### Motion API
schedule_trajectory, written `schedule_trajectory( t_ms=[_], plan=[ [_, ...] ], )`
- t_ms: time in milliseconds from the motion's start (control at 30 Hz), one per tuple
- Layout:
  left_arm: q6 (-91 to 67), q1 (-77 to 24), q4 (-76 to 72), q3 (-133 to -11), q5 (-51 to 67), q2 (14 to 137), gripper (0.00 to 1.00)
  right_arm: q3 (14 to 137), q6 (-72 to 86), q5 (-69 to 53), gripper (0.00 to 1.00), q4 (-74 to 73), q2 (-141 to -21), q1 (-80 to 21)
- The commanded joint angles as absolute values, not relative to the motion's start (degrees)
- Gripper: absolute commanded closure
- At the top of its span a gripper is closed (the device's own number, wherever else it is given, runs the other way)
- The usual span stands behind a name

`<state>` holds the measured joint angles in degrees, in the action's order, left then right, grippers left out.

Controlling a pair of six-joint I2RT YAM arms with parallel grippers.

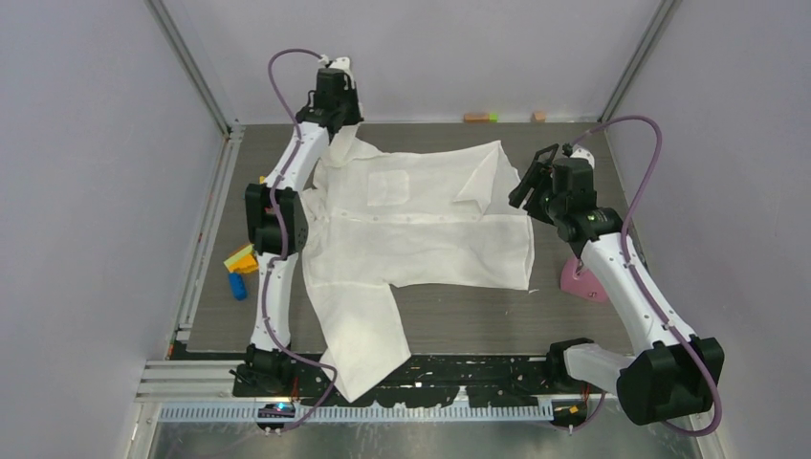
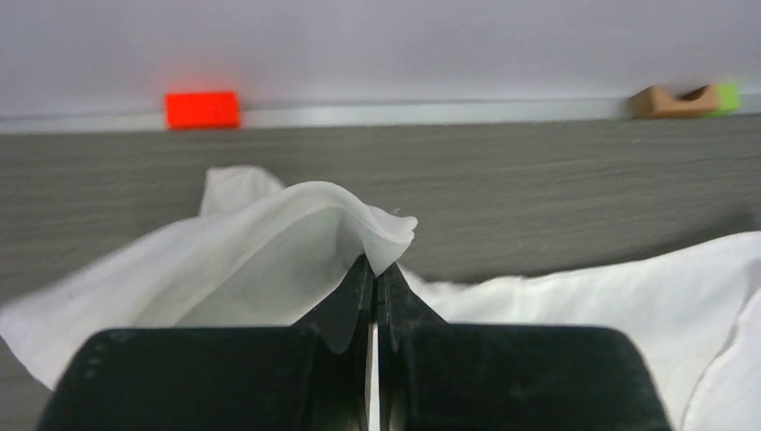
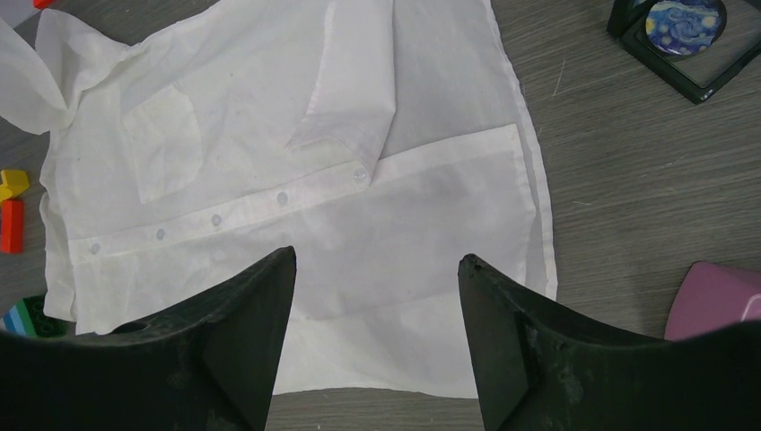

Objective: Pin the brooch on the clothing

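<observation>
left hand (image 2: pixel 374 277) tight on shirt (image 2: pixel 269 242)

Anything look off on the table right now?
Yes. The shirt does not lie flat: a front corner is folded back over itself by the end button, and one sleeve hangs past the table's near edge. The left pincer is shut on a raised fold of it.

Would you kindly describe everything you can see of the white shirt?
The shirt is thin, white, sheer-looking fabric, spread front-up and creased on the grey table. It shows a buttoned placket, a square chest pocket, one front corner folded back, and a sleeve trailing over the near edge. The left claw pinches a raised fold.
</observation>
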<state>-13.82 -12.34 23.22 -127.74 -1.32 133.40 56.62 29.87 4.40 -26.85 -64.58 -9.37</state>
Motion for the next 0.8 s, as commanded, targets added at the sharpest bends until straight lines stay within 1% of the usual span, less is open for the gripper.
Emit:
schedule_trajectory(
  t_ms=[0, 67, 200, 300, 433, 533, 567, 600, 667, 700, 733, 767],
  plan=[
    [-21.37, -14.38, 21.98, -142.64, 6.32, 139.7, 1.0, 57.83, 31.02, 7.11, 0.28, -23.26, -65.87, -9.4],
    [-24.27, -15.45, 18.9, -145.53, 8.24, 142.28, 1.0, 57.98, 31.19, 7.55, 0.28, -22.99, -66.6, -9.4],
    [-31.67, -17.64, 4.98, -142.64, 14.71, 143.89, 1.0, 57.9, 30.92, 9.72, 0.28, -21.85, -68.04, -9.42],
    [-36.74, -19.91, -3.34, -144.44, 17.52, 147.14, 1.0, 57.6, 31.24, 10.81, 0.28, -20.73, -69.01, -9.4],
    [-38.84, -24.25, -10.67, -149.06, 18.41, 152.47, 1.0, 56.96, 32.36, 9.89, 0.28, -19.17, -70.12, -9.42],
    [-37.86, -27.08, -12.03, -149.86, 18.33, 155.01, 1.0, 56.63, 32.74, 9.52, 0.28, -18.78, -70.33, -9.43],
    [-37.5, -27.6, -12.04, -149.21, 18.29, 155.31, 0.95, 56.62, 32.73, 9.54, 0.28, -18.84, -70.27, -9.43],
    [-37.43, -27.92, -12.19, -148.14, 18.35, 155.4, 0.85, 56.54, 32.58, 9.61, 0.27, -18.9, -70.25, -9.42],
    [-37.85, -27.88, -12.53, -145.61, 18.94, 154.84, 0.53, 56.52, 31.95, 9.81, 0.26, -19.23, -70.03, -9.41],
    [-37.77, -27.86, -12.0, -144.68, 19.21, 154.41, 0.34, 56.52, 31.75, 10.08, 0.25, -19.37, -69.91, -9.4],
    [-37.15, -27.8, -10.84, -143.95, 19.88, 153.39, 0.19, 56.58, 31.51, 10.25, 0.24, -19.74, -69.85, -9.43],
    [-36.25, -27.71, -9.3, -143.24, 20.74, 152.23, 0.12, 56.63, 31.36, 10.31, 0.23, -19.93, -69.76, -9.42]
  ],
)
